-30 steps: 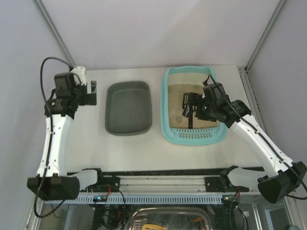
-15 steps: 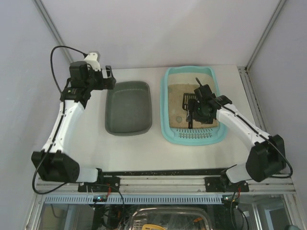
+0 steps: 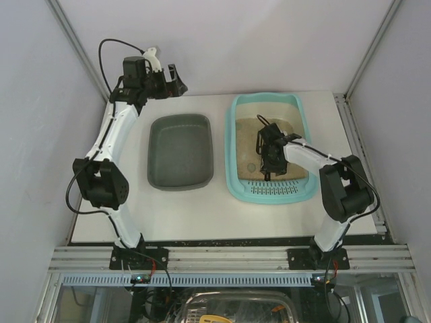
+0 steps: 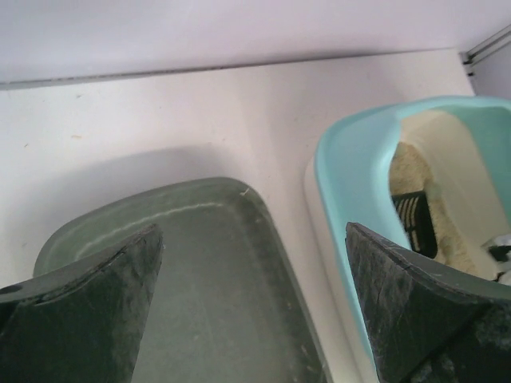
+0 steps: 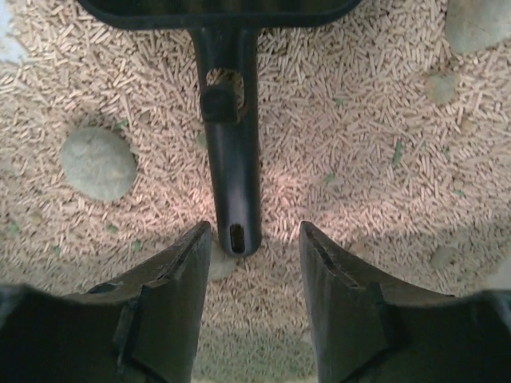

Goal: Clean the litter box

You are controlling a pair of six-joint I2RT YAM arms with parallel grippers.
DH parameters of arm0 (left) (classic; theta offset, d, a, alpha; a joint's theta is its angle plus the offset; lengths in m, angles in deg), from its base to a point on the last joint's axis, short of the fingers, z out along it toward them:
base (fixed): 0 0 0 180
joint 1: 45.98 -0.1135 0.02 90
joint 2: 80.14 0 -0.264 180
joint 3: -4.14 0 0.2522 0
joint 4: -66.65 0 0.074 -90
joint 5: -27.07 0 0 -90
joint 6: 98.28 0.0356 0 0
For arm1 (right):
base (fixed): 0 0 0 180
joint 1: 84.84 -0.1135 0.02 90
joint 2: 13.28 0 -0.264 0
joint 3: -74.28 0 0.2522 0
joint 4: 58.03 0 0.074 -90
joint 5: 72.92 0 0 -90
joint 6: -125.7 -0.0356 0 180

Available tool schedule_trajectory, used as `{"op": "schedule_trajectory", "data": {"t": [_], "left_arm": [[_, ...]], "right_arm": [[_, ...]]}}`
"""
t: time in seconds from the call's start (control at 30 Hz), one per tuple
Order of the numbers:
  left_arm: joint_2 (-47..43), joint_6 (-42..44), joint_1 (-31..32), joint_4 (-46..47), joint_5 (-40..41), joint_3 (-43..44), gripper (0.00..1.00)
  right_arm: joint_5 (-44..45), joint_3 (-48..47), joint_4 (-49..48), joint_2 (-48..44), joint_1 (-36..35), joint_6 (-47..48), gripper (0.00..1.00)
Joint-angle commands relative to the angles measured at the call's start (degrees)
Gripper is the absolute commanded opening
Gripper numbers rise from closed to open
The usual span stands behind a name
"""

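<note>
As you stand at the near edge of the table (image 3: 135, 208), the first thing ahead on the right is the litter box (image 3: 231, 148). It is a pale turquoise tray lying lengthwise away from you, slotted end nearest, with beige litter filling the rest. One black scoop (image 5: 231, 152) lies flat on that litter, its long axis running near to far along the box, handle tip toward you and head beyond. The right gripper (image 5: 254, 239) is down over that tip, its two fingers (image 5: 172, 311) apart, one on each side (it straddles the handle but grips nothing). The handle points straight out from the gap, so a squeeze across it looks like all the next move needs. Around it sit two large greyish lumps (image 5: 97, 163) and a few smaller ones. To the left, one dark grey tray (image 3: 180, 151) stands beside the box, not touching it. Farthest back, the left gripper (image 4: 251, 238) hangs with fingers spread wide, holding nothing, well away from the scoop, so the right arm is plainly nearer. In all there are two arms, two trays and one scoop.
</note>
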Motion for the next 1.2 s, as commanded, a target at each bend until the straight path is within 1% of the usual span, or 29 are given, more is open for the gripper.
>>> {"op": "schedule_trajectory", "data": {"t": [0.0, 0.2, 0.27, 0.3, 0.33, 0.37, 0.43, 0.47, 0.57, 0.7, 0.77, 0.83, 0.9, 1.03, 1.1, 1.17], "left_arm": [[0.8, -3.2, 1.0, 0.4, -1.3, 6.2, 1.0], [0.8, -2.7, 1.7, -0.3, -1.5, 4.9, 1.0], [1.3, -1.2, 2.3, -1.8, -1.1, 4.9, 1.0], [1.6, -0.7, 2.6, -2.9, -1.1, 5.2, 1.0], [1.9, -0.6, 2.9, -3.7, -1.4, 5.4, 1.0], [2.3, -0.5, 3.1, -4.4, -1.9, 5.5, 1.0], [2.6, 0.0, 3.7, -5.3, -3.8, 5.7, 1.0], [2.9, 0.7, 4.1, -5.9, -4.9, 6.1, 1.0], [4.4, 4.7, 6.0, -9.9, -9.7, 10.1, 1.0], [9.7, 10.6, 9.0, -19.2, -16.5, 19.4, 1.0], [11.5, 9.6, 10.3, -20.5, -18.9, 22.3, 1.0], [12.3, 6.6, 11.4, -18.6, -21.6, 22.3, 1.0], [13.5, 5.5, 12.7, -18.0, -23.5, 22.7, 1.0], [14.8, 5.4, 15.5, -16.7, -23.2, 23.1, 1.0], [14.7, 2.7, 16.4, -12.2, -23.5, 22.0, 1.0], [13.9, -1.4, 16.6, -4.4, -23.9, 19.1, 1.0]], "right_arm": [[1.7, -2.5, -5.0, 2.3, 1.2, 2.3, 0.48], [1.5, -3.1, -7.2, 6.8, 2.9, 4.0, 0.47], [1.0, -3.5, -7.8, 8.0, 3.3, 4.4, 0.44], [0.6, -3.8, -8.0, 8.7, 3.4, 4.5, 0.41], [0.2, -4.2, -8.2, 9.4, 3.5, 4.4, 0.35], [-0.3, -4.2, -8.1, 10.0, 3.5, 4.4, 0.26], [-0.4, -5.8, -7.7, 10.5, 3.5, 4.6, 0.06], [-0.3, -6.3, -7.4, 10.1, 3.5, 4.8, 0.0], [-0.6, -6.3, -6.3, 7.2, 3.9, 5.7, 0.0], [-3.2, -6.4, -3.2, 0.2, 4.6, 6.0, 0.0], [-4.6, -6.7, -0.7, -3.4, 4.6, 6.0, 0.0], [-5.6, -6.8, 1.1, -7.0, 3.9, 6.8, 0.0], [-5.4, -6.8, 2.3, -9.8, 2.9, 7.9, 0.0], [-8.1, -7.3, 3.6, -12.1, 1.9, 11.1, 0.0], [-9.8, -8.0, 4.3, -11.9, 1.6, 12.7, 0.0], [-10.9, -9.1, 5.2, -11.3, 1.1, 13.4, 0.0]]}}
